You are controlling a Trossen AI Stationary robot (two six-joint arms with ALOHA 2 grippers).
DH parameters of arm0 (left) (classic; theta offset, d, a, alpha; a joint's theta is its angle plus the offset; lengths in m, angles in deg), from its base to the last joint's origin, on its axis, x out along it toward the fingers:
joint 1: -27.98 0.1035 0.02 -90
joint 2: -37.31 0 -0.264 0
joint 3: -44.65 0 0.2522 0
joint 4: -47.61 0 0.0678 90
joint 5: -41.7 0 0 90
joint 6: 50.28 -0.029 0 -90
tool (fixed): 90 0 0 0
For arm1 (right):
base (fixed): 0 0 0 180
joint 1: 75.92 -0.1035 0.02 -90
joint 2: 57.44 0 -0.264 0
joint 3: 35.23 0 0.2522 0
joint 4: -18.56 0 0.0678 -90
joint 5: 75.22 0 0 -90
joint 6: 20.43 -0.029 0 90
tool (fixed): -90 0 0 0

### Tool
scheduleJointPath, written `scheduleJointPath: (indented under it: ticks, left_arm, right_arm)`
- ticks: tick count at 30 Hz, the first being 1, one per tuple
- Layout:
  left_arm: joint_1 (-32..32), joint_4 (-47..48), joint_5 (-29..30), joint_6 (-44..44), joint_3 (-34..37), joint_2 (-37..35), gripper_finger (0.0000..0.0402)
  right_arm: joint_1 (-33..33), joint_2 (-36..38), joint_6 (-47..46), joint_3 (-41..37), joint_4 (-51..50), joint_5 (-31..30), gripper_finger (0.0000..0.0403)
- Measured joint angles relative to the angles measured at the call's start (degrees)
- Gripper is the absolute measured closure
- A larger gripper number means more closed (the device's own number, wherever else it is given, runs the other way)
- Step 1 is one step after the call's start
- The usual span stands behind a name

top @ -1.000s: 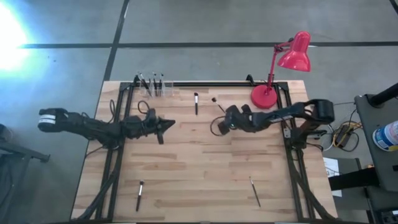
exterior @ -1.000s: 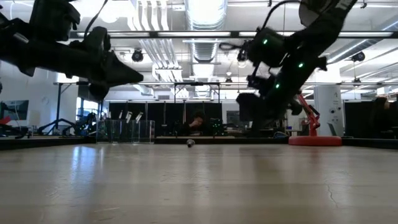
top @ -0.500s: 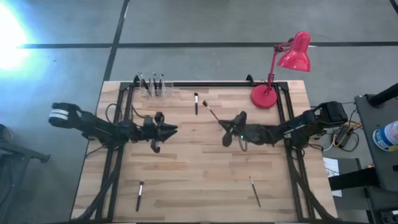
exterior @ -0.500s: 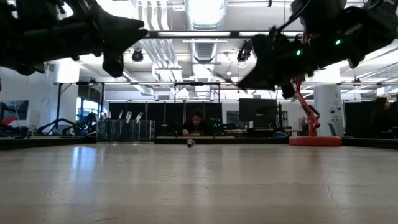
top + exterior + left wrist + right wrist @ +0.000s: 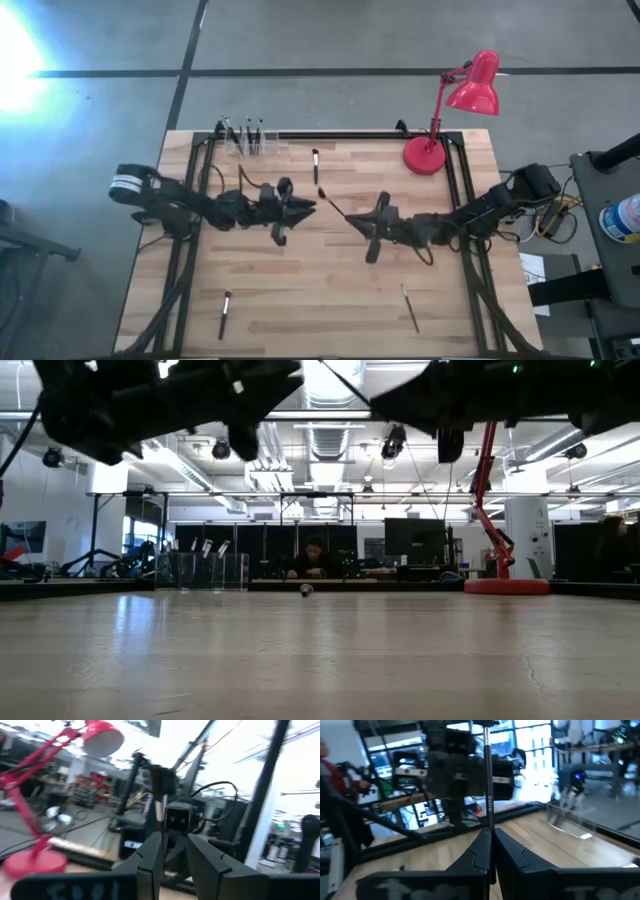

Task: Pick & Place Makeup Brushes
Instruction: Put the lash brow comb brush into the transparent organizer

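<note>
Above the middle of the wooden surface (image 5: 300,270), the right gripper (image 5: 356,222) has its fingers clenched on a makeup brush (image 5: 333,203), held in the air and angled toward the left gripper (image 5: 308,206), whose fingers are spread apart just beside the brush tip. Other brushes (three in all) lie loose on the surface: one far-centre (image 5: 315,165), one near-left (image 5: 225,312), one near-right (image 5: 410,306). More stand in a clear holder (image 5: 250,140) at the far left.

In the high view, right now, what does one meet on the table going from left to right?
Left gripper → brush held by the right gripper → right gripper → lamp. The holder and the loose brushes are left out, since they overlap these in the order.
</note>
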Motion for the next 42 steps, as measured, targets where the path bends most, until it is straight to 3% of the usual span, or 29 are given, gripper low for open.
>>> scheduleJointPath:
  ticks: [10, 20, 27, 33, 37, 42]
  left_arm:
    - [-0.1, 1.8, -5.7, -1.4, -9.9, 6.1, 0.0317]
    - [-0.3, 1.8, -6.0, -2.8, -13.0, 7.3, 0.0317]
    - [-0.3, 1.8, -9.4, -5.0, -13.5, 7.2, 0.0322]
    - [-0.3, 2.0, -7.0, -7.0, -13.5, 6.8, 0.0387]
    - [0.1, 4.7, -5.2, -8.1, -13.6, 5.1, 0.039]
    - [2.1, 15.9, 2.2, -13.0, -13.6, -0.2, 0.039]
  right_arm:
    - [-3.3, 0.0, 4.4, 2.9, 0.5, 0.0, 0.0394]
    - [-3.5, 0.0, 4.8, 3.1, 0.5, 0.8, 0.0394]
    - [-3.6, 0.0, 5.1, 3.1, 0.6, 1.1, 0.0394]
    - [-3.5, 0.0, 5.2, 3.1, 0.6, 0.9, 0.039]
    - [-3.6, 0.0, 6.1, 3.1, 0.0, -1.7, 0.0363]
    - [-3.0, 0.0, 9.8, 3.1, -2.1, -3.8, 0.0319]
